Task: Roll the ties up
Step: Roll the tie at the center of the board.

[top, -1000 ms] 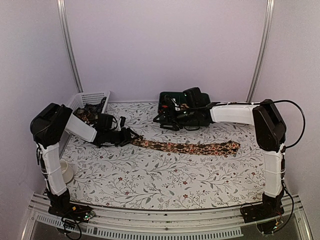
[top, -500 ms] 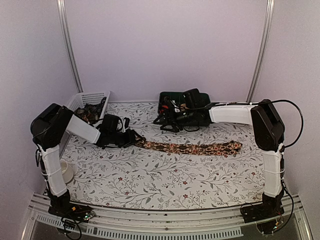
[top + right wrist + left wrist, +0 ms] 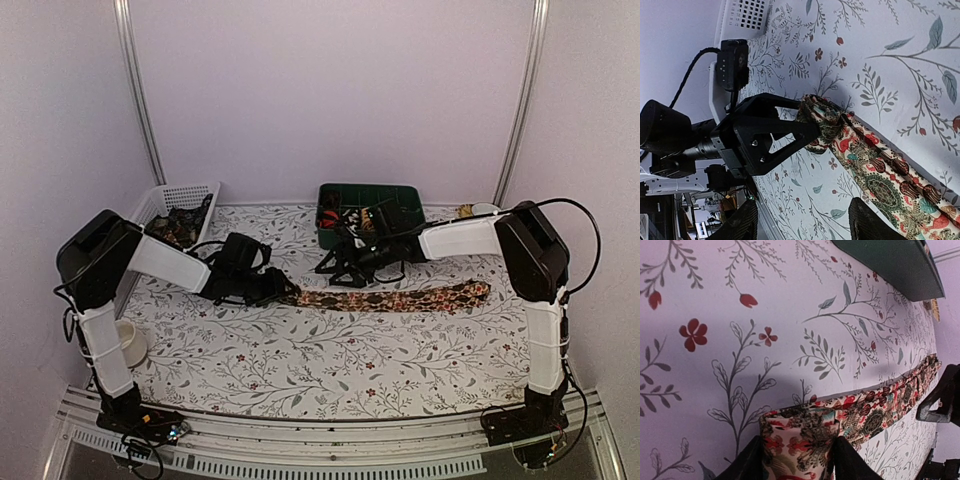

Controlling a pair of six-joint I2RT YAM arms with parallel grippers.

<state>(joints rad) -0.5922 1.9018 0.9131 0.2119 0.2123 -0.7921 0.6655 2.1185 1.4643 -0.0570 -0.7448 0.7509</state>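
A patterned red-and-brown tie (image 3: 400,298) lies flat across the middle of the table. Its left end is folded into a small roll (image 3: 797,440). My left gripper (image 3: 278,290) is shut on that roll, one black finger (image 3: 747,462) on each side of it. The rest of the tie (image 3: 890,405) runs away to the right. My right gripper (image 3: 345,270) hovers open just above the tie, close to the right of the left gripper. In the right wrist view its fingers (image 3: 872,220) stand wide apart and empty, facing the left gripper (image 3: 765,135) and the tie's roll (image 3: 822,117).
A green bin (image 3: 400,195) with small items stands at the back centre. A white basket (image 3: 175,200) holding more ties stands at the back left. A white cup (image 3: 130,342) sits by the left arm's base. A small bowl (image 3: 480,210) is at the back right.
My left gripper has moved right with the tie's rolled end. My right gripper has come forward from the green bin to just above the tie. The tie's far end has shifted right.
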